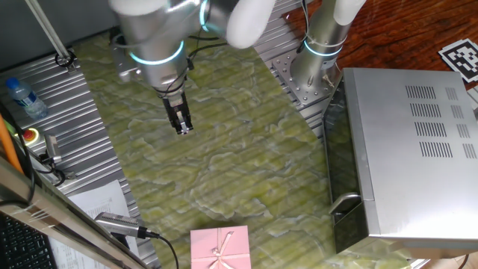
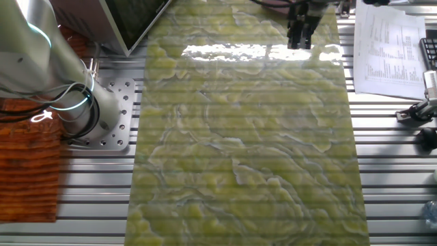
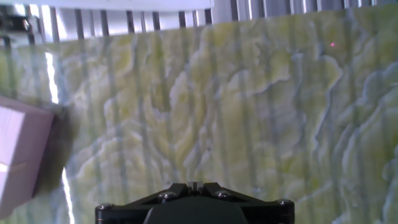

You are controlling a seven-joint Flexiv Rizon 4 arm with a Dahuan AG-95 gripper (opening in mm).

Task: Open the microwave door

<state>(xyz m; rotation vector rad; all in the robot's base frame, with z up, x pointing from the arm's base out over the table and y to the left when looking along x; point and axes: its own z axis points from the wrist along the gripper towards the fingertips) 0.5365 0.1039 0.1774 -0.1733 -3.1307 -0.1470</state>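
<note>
We find almost nothing legible. A black-and-white square fiducial tag (image 1: pixel 458 57) lies on the reddish-brown wooden surface beyond the silver-grey microwave; it carries a block pattern, no letters. A white printed paper sheet (image 2: pixel 386 42) rests on the slatted aluminium desk; we see rows of dark print and what looks like a small chart, too fine to read. The clear plastic bottle with a blue label (image 1: pixel 22 98) shows no readable wording either.
</note>
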